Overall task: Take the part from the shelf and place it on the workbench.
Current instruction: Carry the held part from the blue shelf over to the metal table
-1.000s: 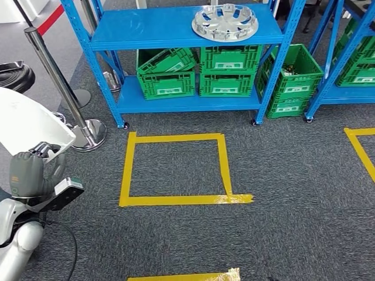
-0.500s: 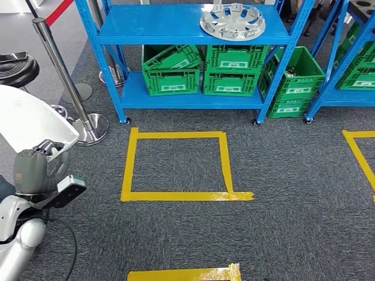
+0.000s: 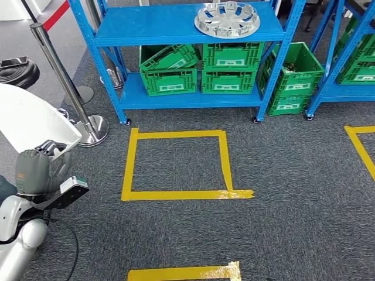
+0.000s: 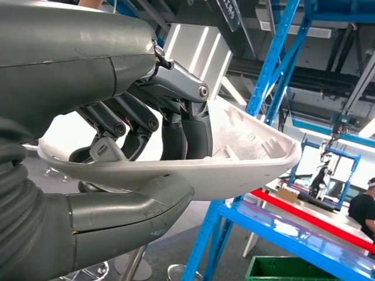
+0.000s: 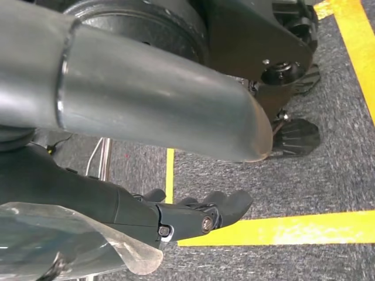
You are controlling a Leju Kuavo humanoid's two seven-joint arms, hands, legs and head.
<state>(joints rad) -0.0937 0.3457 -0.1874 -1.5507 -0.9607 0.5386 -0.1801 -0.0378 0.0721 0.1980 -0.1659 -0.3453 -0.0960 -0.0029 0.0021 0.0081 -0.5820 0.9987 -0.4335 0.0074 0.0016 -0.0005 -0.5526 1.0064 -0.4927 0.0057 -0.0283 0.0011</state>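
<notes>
The left hand [image 3: 37, 170] still grips the white part [image 3: 31, 120]; the right hand [image 5: 194, 213] hangs empty, fingers extended.

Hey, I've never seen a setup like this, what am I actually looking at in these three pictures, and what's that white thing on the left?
This is a walking humanoid robot with two silver arms. The wide picture comes from a camera high on its body, looking down at grey carpet marked with yellow tape squares. Ahead stands a blue metal shelf carrying a silver wheel cover, with green plastic crates below. The other two pictures come from cameras at its wrists. The left hand grips a white curved plastic part, thumb underneath and fingers on top. The right hand hangs near the floor, holding nothing.
</notes>
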